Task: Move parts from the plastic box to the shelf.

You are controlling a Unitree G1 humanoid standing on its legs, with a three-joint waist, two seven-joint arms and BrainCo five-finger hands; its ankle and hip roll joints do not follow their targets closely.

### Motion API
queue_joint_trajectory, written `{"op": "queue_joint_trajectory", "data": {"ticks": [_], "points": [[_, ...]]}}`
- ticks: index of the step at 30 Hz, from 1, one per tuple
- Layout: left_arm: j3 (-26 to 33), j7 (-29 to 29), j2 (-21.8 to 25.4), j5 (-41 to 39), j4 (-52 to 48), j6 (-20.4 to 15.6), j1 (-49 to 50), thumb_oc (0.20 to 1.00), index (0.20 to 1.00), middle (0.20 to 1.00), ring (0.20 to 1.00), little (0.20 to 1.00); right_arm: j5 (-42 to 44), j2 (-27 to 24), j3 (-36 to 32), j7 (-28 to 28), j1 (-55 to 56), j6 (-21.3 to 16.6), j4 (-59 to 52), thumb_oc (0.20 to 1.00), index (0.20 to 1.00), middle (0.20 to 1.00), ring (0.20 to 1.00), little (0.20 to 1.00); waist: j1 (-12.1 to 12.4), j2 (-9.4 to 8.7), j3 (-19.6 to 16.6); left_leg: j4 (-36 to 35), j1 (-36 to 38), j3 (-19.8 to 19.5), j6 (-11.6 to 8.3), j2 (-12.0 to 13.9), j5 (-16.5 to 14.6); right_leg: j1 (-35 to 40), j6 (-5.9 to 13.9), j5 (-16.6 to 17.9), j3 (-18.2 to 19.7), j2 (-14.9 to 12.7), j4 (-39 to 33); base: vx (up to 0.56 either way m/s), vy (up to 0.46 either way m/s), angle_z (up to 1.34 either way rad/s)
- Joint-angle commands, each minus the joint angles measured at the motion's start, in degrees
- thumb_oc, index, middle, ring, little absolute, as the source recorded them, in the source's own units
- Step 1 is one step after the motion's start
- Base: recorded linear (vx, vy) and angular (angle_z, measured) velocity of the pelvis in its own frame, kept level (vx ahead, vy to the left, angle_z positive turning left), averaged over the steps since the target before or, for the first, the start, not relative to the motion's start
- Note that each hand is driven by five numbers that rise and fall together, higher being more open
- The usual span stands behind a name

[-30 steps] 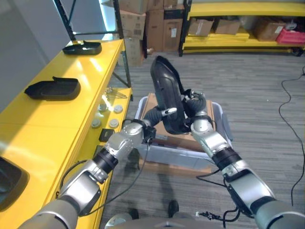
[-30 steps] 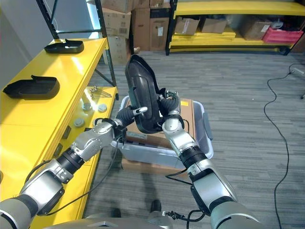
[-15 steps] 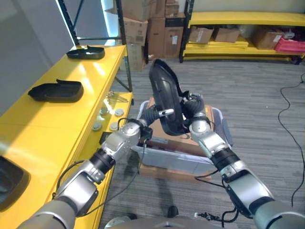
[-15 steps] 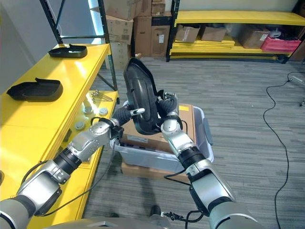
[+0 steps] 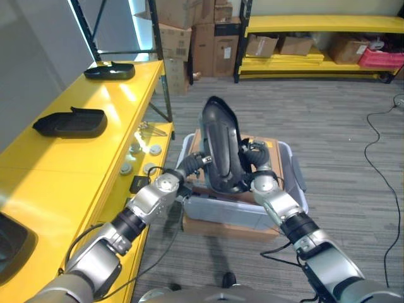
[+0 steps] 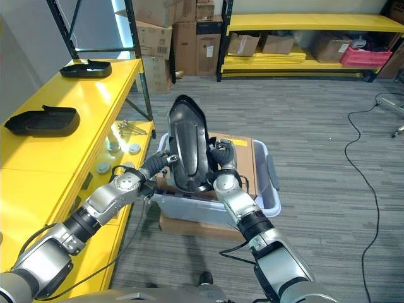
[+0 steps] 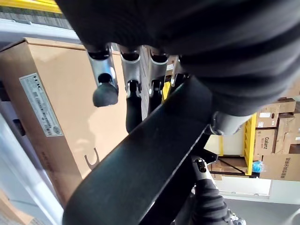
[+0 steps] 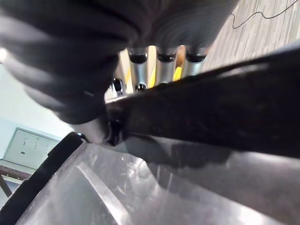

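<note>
I see the long black moulded plastic part [image 5: 221,148] standing almost upright between my two hands, its lower end just above the grey translucent plastic box [image 5: 287,205] and its rounded upper end tipped a little away from me. My left hand [image 5: 196,162] meets the part on its left edge, and in the left wrist view the silver fingers [image 7: 104,75] hook over the black edge with the thumb underneath, so I read that hand as gripping the part. My right hand [image 6: 222,156] is against the part's right side near its lower half; in the right wrist view its fingers [image 8: 161,70] reach over the dark rim and the thumb comes in below, a clamp on the same part. Inside the plastic box lies a flat brown cardboard carton [image 6: 240,156], directly behind and beneath the part, and the box itself sits on another piece of brown cardboard on the grey floor. To my left runs the long yellow shelf [image 5: 76,158], and on it rest three other black plastic parts, one nearer [image 5: 69,122] and two farther along [image 5: 109,71], well apart from each other. A few small round silver fittings [image 5: 142,151] sit near the shelf's edge closest to the box.
</note>
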Motion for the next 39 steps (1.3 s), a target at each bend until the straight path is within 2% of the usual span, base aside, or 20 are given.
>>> {"op": "queue_joint_trajectory", "data": {"ticks": [1,8,9,10,11,20,23,27,28,32,35,39], "points": [[-2.75,-0.14,-4.76,-3.48,1.86,-6.03,-5.11,0.2,0.2,0.2,0.2,0.2,2.02,1.14,0.29,-0.98,-6.0,-5.54,1.33,0.2,0.2,0.2,0.2,0.2,1.94,0.15,-2.55,2.35,-2.63,-0.7,-1.27,2.23,-1.68,1.54,5.42,-8.95,-0.45,-2.14,5.31,0.0,0.0,0.0],[-2.83,2.65,-6.38,-1.49,3.63,-8.8,-4.87,0.2,0.2,0.2,0.2,0.2,5.08,4.11,0.6,-3.07,-6.23,-7.85,1.58,0.2,0.2,0.2,0.2,0.2,2.22,0.01,-2.65,2.2,-2.11,-0.83,-1.34,2.18,-1.82,2.0,5.31,-9.0,-0.42,-2.04,5.11,0.0,0.0,0.0],[-2.71,2.87,-6.43,-1.68,3.64,-8.97,-4.78,0.2,0.2,0.2,0.2,0.2,5.55,4.38,0.52,-2.99,-6.37,-7.77,1.2,0.222,0.222,0.222,0.222,0.222,2.27,-0.04,-2.68,2.15,-2.05,-0.89,-1.33,2.18,-1.86,2.03,5.3,-9.03,-0.41,-2.02,5.08,0.0,0.0,0.0],[-2.57,3.18,-6.4,-2.09,3.51,-8.92,-4.69,0.2,0.2,0.2,0.2,0.2,6.18,4.65,0.59,-3.33,-6.56,-7.5,0.7,0.818,0.818,0.818,0.818,0.818,2.36,-0.05,-2.68,2.14,-2.0,-0.97,-1.32,2.15,-1.88,2.07,5.26,-9.07,-0.42,-2.0,5.1,0.0,0.0,0.0],[-2.44,3.58,-6.37,-2.39,3.42,-8.97,-4.47,0.2,0.2,0.2,0.2,0.2,6.99,4.97,0.61,-3.61,-6.68,-7.42,0.0,1.0,1.0,1.0,1.0,1.0,2.42,-0.07,-2.65,2.12,-1.91,-1.0,-1.32,2.12,-1.9,2.13,5.22,-9.09,-0.42,-1.98,5.08,0.0,0.0,0.0],[0.79,6.6,-5.62,-0.58,2.82,-10.51,-4.71,0.2,0.2,0.2,0.2,0.2,14.32,6.44,-0.57,-3.78,-7.11,-7.68,-1.6,1.0,1.0,1.0,1.0,1.0,3.21,-0.24,-2.85,1.95,-1.6,-1.27,-1.33,2.05,-1.86,2.57,5.08,-8.99,-0.77,-1.88,4.71,0.0,0.0,0.0],[3.82,8.1,-3.79,-2.53,2.77,-11.94,-5.0,0.2,0.2,0.2,0.2,0.2,17.53,5.1,-2.49,-2.1,-5.99,-5.76,-1.34,1.0,1.0,1.0,1.0,1.0,3.12,-0.49,-3.12,1.71,-1.43,-1.11,-1.38,2.07,-1.77,2.69,5.1,-8.94,-0.91,-1.82,4.45,0.0,0.0,0.0],[6.52,9.58,-2.14,-5.34,2.83,-14.24,-5.3,0.2,0.2,0.2,0.2,0.2,19.34,3.54,-4.68,-1.59,-4.76,-6.31,0.08,1.0,1.0,1.0,1.0,1.0,3.01,-0.65,-3.15,1.57,-1.33,-0.9,-1.43,2.12,-1.63,2.75,5.1,-8.79,-1.05,-1.8,4.3,-0.01,-0.007,-0.04],[8.12,10.73,-1.21,-5.0,2.13,-15.41,-5.2,0.2,0.2,0.2,0.2,0.2,20.53,2.85,-6.16,-0.62,-3.69,-7.48,1.0,1.0,1.0,1.0,1.0,1.0,2.92,-0.66,-3.18,1.57,-1.37,-0.86,-1.5,2.21,-1.47,2.66,5.09,-8.72,-1.08,-1.8,4.38,-0.01,-0.006,-0.04],[11.7,13.73,1.8,-4.07,-0.38,-17.17,-4.67,0.2,0.2,0.2,0.2,0.2,20.36,1.05,-9.0,1.14,-0.92,-7.66,-0.47,1.0,1.0,1.0,1.0,1.0,2.77,-0.75,-3.15,1.36,-1.51,-0.74,-1.54,2.23,-1.35,2.46,5.1,-8.6,-1.16,-1.78,4.21,-0.02,-0.002,-0.03],[16.49,17.52,5.55,-0.74,-1.7,-19.54,-3.55,0.2,0.2,0.2,0.2,0.2,18.77,-0.51,-11.65,2.52,2.84,-7.04,-3.65,1.0,1.0,1.0,1.0,1.0,2.62,-0.77,-3.16,0.81,-1.62,-0.83,-1.47,2.08,-1.07,2.19,5.15,-8.49,-1.22,-1.76,4.05,-0.04,0.001,-0.01],[22.26,18.53,10.58,2.07,-2.95,-21.89,-1.46,0.2,0.2,0.2,0.2,0.2,17.28,-2.34,-14.97,4.44,7.91,-7.36,-6.67,1.0,1.0,1.0,1.0,1.0,2.56,-0.73,-3.33,0.25,-1.85,-0.52,-1.44,1.94,-0.85,1.99,5.33,-8.3,-1.44,-1.84,3.57,-0.05,0.015,-0.01]]}}
